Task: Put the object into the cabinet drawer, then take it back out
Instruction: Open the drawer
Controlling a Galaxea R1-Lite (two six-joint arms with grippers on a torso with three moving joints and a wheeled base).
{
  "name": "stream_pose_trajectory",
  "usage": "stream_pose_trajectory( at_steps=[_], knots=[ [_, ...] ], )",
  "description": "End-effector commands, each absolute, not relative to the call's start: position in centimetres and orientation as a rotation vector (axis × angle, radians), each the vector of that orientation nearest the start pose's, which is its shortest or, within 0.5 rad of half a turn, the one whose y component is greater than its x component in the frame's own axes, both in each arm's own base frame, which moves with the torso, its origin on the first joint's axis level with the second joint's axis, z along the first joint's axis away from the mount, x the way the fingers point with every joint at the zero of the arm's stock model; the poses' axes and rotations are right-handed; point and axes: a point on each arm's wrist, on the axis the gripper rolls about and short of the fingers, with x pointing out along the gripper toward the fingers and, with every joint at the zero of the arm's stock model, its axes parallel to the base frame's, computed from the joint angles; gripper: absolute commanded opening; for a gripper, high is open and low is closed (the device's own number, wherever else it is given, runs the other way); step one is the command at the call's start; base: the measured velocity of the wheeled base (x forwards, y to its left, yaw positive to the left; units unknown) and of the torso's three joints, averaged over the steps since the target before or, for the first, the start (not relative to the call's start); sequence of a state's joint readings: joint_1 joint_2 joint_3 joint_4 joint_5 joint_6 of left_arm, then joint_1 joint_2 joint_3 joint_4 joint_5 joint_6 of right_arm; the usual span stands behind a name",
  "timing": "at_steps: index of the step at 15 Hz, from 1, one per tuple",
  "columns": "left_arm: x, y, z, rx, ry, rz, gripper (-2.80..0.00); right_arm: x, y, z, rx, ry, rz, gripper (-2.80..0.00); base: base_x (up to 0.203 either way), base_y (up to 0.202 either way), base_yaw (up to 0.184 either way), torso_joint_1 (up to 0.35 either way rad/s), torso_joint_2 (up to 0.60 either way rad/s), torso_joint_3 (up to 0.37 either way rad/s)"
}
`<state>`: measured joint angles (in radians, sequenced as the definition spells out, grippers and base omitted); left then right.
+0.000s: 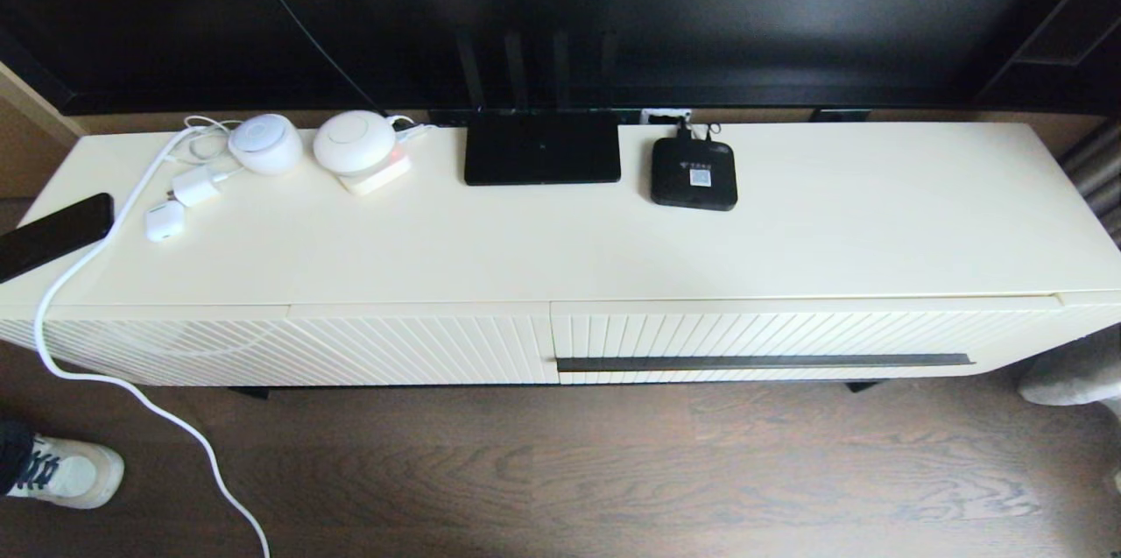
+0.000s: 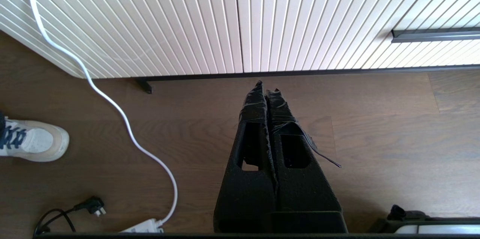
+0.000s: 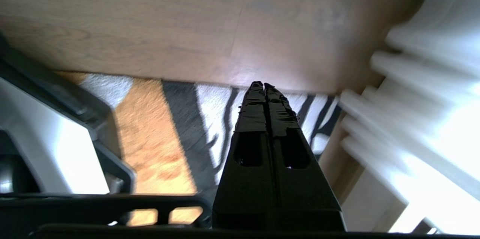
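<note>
The cabinet drawer (image 1: 788,339) is pushed in, its ribbed cream front flush under the right half of the cabinet top, with a long dark bar handle (image 1: 764,362). The handle's end (image 2: 435,35) also shows in the left wrist view. The black organizer box is out of view. My left gripper (image 2: 267,88) is shut and empty, low over the wood floor in front of the cabinet base. My right gripper (image 3: 264,86) is shut and empty too, low over a striped rug beside the cabinet. Neither arm shows in the head view.
On the cabinet top (image 1: 560,243) stand a flat black router (image 1: 541,147), a small black set-top box (image 1: 694,173), two white round devices (image 1: 354,140), chargers and a black phone (image 1: 54,234). A white cable (image 2: 112,104) trails over the floor. A person's shoe (image 1: 61,472) is at the left.
</note>
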<state>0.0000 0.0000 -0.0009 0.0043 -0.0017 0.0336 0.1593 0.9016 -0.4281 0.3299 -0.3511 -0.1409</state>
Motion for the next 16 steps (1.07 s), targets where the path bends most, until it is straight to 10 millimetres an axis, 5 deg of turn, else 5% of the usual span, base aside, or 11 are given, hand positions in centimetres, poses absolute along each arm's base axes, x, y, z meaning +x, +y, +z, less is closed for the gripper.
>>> stream_pose_trajectory(
  at_steps=[1,7,16],
  knots=[
    [-2.3,0.0,7.5,0.034,0.006,-0.002,-2.8,7.3,0.3,14.6,-0.398,0.774,-0.102,-2.8,0.0,0.0,0.0,0.0,0.0,0.0],
    [-2.3,0.0,7.6,0.034,0.003,-0.002,-2.8,9.8,1.2,13.6,-0.656,0.706,0.037,-2.8,0.0,0.0,0.0,0.0,0.0,0.0],
    [-2.3,0.0,7.5,0.034,0.004,-0.002,-2.8,17.1,3.6,11.7,-0.984,0.607,0.488,-2.8,0.0,0.0,0.0,0.0,0.0,0.0]
  ],
)
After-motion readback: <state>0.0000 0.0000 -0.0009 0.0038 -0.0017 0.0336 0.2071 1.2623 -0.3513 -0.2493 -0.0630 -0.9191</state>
